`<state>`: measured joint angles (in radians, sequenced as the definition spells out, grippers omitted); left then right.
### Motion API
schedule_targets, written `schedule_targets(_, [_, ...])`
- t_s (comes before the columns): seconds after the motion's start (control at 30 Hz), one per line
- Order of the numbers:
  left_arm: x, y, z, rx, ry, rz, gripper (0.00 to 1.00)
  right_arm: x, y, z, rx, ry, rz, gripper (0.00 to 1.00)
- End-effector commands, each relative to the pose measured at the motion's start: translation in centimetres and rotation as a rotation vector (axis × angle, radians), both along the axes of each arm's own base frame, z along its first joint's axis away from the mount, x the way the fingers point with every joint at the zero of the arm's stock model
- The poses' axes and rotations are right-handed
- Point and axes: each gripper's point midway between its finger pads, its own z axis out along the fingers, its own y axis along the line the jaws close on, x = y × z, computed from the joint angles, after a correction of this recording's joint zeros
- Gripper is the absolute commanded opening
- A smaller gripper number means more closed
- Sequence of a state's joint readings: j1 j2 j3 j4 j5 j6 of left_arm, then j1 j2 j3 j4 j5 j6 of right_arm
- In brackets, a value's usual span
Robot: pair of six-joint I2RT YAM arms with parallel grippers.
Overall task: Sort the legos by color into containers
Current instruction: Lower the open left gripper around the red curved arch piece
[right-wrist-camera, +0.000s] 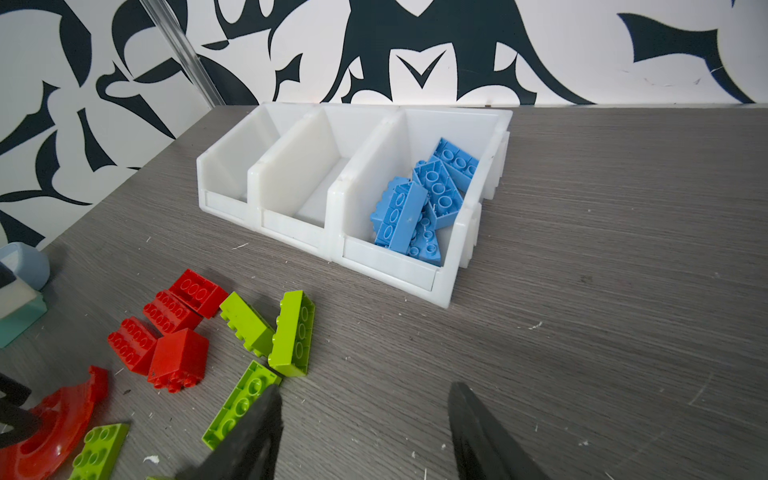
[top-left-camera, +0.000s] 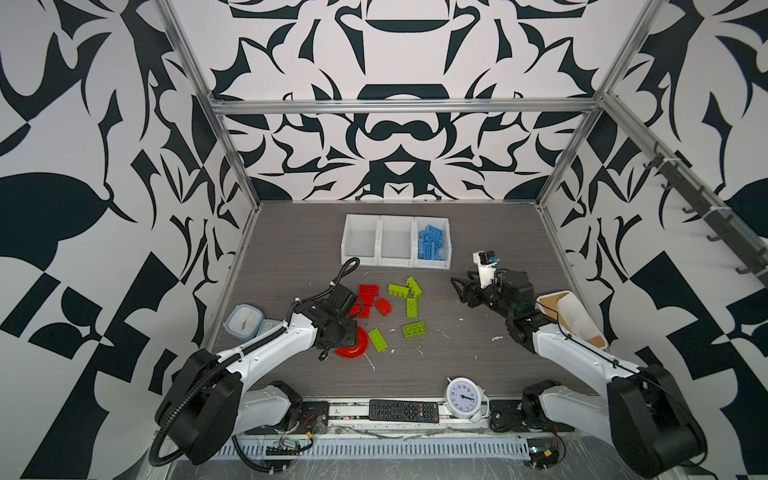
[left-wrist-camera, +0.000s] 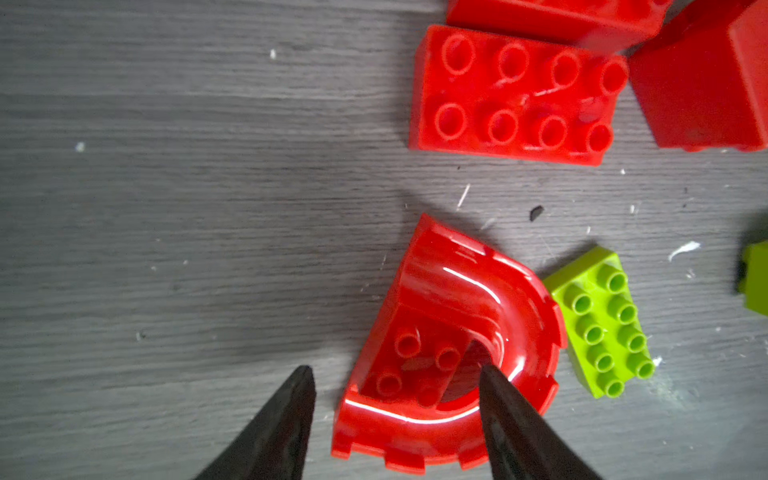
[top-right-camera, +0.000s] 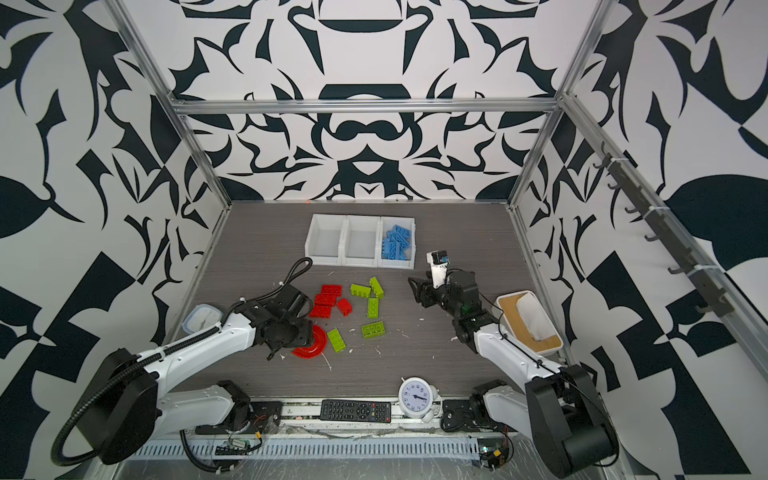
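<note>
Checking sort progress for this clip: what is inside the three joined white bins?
Light blue bricks lie piled in the right-end bin; the middle bin and left-end bin show bare floors. The pile hides its lower bricks, so no count.

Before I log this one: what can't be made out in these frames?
- Left pincer: mostly hidden under its own wrist in both top views; the left wrist view leaves contact with the red arch unclear.
- Blue bricks: piled, count unreadable in every view.
- One red brick: cut off by the left wrist view's edge.
- Tub: partly behind the right arm in both top views.
</note>
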<state>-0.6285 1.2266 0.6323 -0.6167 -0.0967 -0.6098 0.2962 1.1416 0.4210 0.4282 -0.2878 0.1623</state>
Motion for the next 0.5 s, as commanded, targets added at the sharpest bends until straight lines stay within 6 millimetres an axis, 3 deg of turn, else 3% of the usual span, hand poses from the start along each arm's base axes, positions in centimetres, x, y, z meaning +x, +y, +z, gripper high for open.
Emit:
schedule_targets(0.0, [-0.1, 0.3, -0.2, 0.007, 0.007, 0.020, 0.65, 0.5, 0.0, 1.0, 0.001, -0.038, -0.003, 0.66])
schedule_targets(0.27, [-0.5, 0.3, -1.4, 0.041, 0.070, 0.009, 0.57, 0.6, 0.2, 0.7, 0.003, -0.024, 0.004, 0.66])
schedule_targets(0.47, [0.4, -0.5, -0.8, 0.002, 0.020, 0.002, 0.56, 0.6, 0.2, 1.0, 0.007, -0.027, 0.004, 0.66])
